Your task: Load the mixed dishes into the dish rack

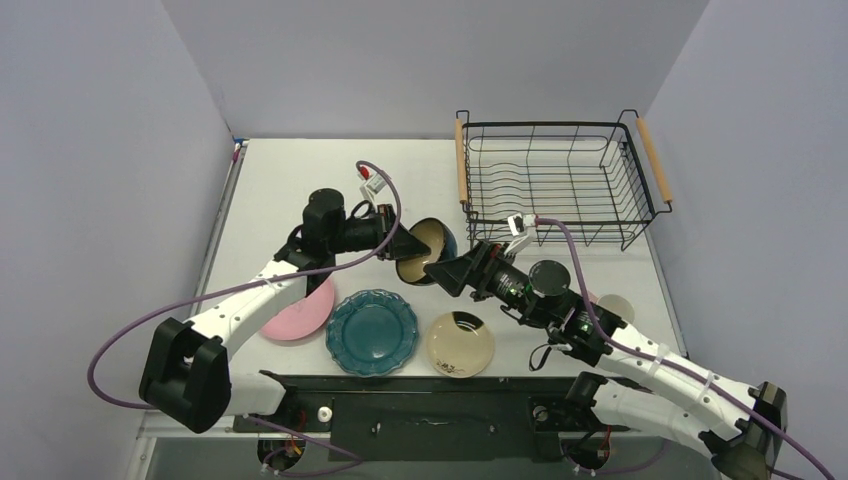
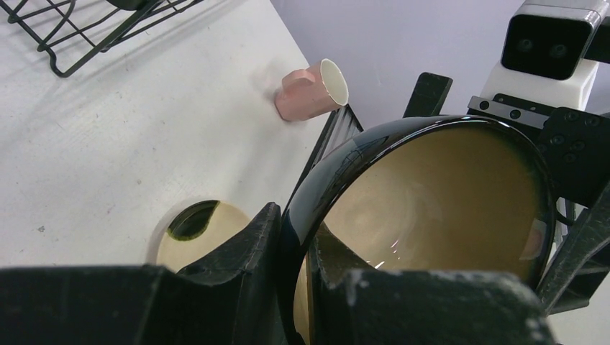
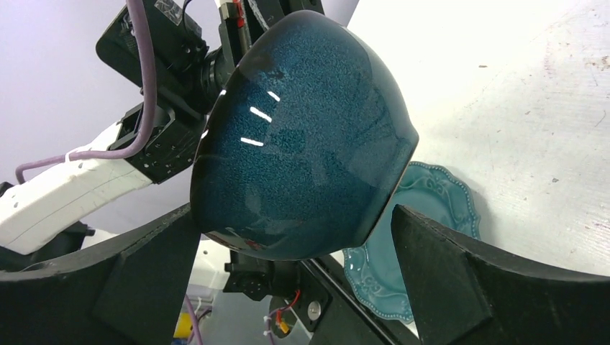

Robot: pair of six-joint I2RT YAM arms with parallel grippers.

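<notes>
My left gripper [image 1: 400, 245] [image 2: 298, 244] is shut on the rim of the dark-teal bowl [image 1: 425, 250] [image 2: 431, 194] with a beige inside and holds it tilted above the table's middle. My right gripper [image 1: 447, 272] [image 3: 293, 215] is open, with a jaw on each side of the bowl's [image 3: 302, 151] outer wall and a gap showing at both. The dish rack [image 1: 462, 160] stands empty at the back right. The pink plate [image 1: 300, 318], teal scalloped plate [image 1: 372, 333] [image 3: 431, 208] and cream dish [image 1: 461, 344] [image 2: 194, 230] lie in a row at the front. The pink cup [image 1: 612, 307] [image 2: 309, 92] stands upright behind the right arm.
The rack's corner [image 2: 93, 29] shows at the top left of the left wrist view. The left arm and its purple cable [image 3: 144, 65] are close behind the bowl. The table's black front edge [image 1: 420, 385] runs just below the plates.
</notes>
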